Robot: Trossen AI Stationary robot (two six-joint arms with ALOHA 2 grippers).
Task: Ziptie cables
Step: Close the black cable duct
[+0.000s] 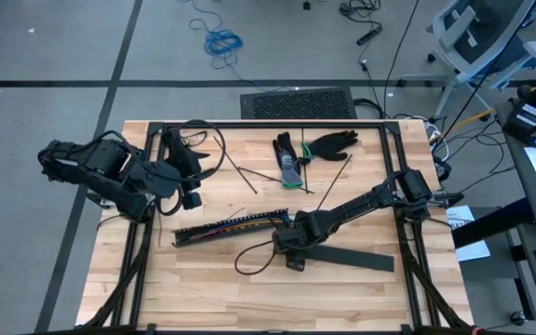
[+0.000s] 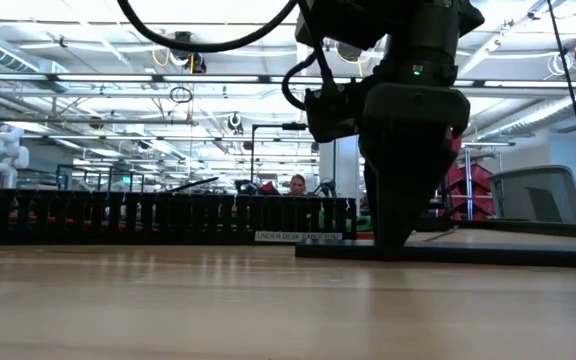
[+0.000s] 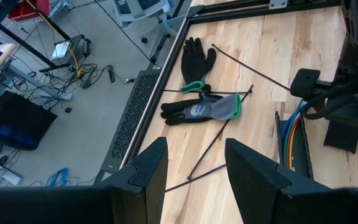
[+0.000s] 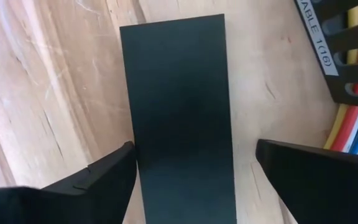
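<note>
Black flat lid (image 4: 179,118) sits between the right claw's (image 1: 293,249) spread jaws, ungripped; cables (image 4: 353,127) lie in the rail (image 1: 231,227) beside. Closing squarely comes next. Left claw (image 3: 194,171) hangs part-open, empty, above the bench's (image 1: 249,298) left end.

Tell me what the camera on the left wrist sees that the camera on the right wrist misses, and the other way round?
Only the left wrist view shows two black gloves, thin dark zipties lying on the wood, the table's edge and the floor beyond, plus the right arm farther off. Only the right wrist view shows a flat black strip between the open right gripper fingers. Both show the wooden table, the coloured cables lying in the black slotted rail, and each arm's own dark fingers, the left gripper empty.
</note>
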